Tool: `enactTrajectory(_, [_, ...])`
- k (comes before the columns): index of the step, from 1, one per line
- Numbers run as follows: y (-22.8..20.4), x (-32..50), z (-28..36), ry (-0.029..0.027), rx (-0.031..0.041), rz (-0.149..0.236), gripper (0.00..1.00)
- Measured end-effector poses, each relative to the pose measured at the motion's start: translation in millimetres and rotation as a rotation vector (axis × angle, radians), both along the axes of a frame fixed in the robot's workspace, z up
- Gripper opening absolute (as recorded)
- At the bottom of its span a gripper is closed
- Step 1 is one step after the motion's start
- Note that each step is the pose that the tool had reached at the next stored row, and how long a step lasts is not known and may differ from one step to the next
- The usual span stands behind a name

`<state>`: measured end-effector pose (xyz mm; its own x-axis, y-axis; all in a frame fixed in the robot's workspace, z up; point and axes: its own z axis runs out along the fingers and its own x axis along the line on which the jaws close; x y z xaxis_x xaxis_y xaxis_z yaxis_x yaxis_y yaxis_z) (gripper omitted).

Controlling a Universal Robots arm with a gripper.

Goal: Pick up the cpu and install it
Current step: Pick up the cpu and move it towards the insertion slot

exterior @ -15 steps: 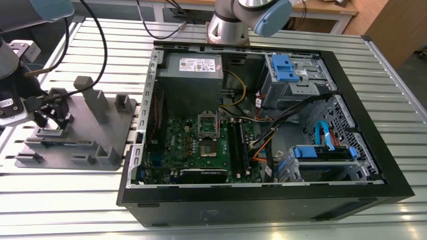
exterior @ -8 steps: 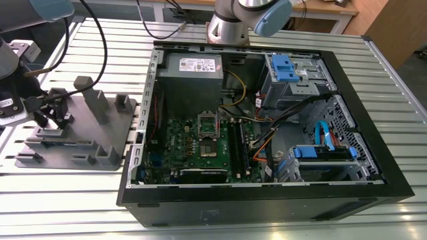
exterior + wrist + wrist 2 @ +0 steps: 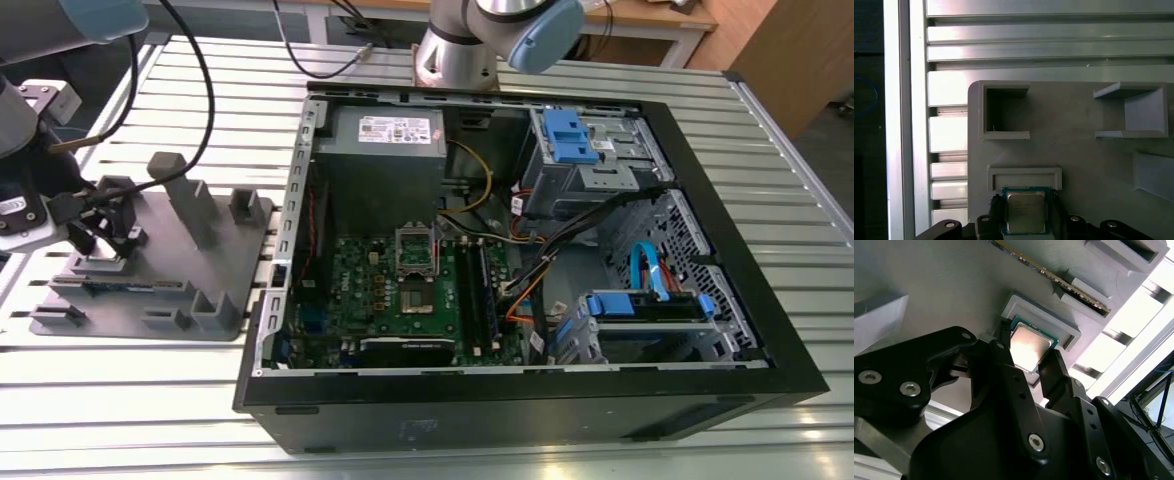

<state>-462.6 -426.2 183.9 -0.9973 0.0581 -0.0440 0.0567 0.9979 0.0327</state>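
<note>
gripper [image 3: 1029,349] at the tray [image 3: 1079,150], fingers [image 3: 995,212] narrow, clamping the cpu [image 3: 1025,212] between them by its edges, likely to spare the contacts.

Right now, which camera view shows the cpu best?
The first wrist view: the cpu faces the camera squarely, silvery top and green edge plain. The second wrist view shows the cpu slanted, partly behind the black fingers. In the exterior view it is too small to tell.
</note>
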Motion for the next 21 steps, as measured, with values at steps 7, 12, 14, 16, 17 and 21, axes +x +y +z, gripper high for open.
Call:
enactTrajectory(7, [0.0, 0.0, 5.5, 0.0001, -0.0002, 0.0, 0.47])
enactTrajectory(12, [0.0, 0.0, 18.3, -0.0001, -0.0001, 0.0, 0.47])
enactTrajectory(14, [0.0, 0.0, 18.4, -0.0001, -0.0001, 0.0, 0.47])
enactTrajectory(16, [0.0, 0.0, 18.5, 0.0, -0.0002, 0.0, 0.47])
enactTrajectory(17, [0.0, 0.0, 18.5, 0.0, -0.0002, 0.0, 0.47])
enactTrajectory(21, [0.0, 0.0, 18.6, 0.0, -0.0002, 0.0, 0.47])
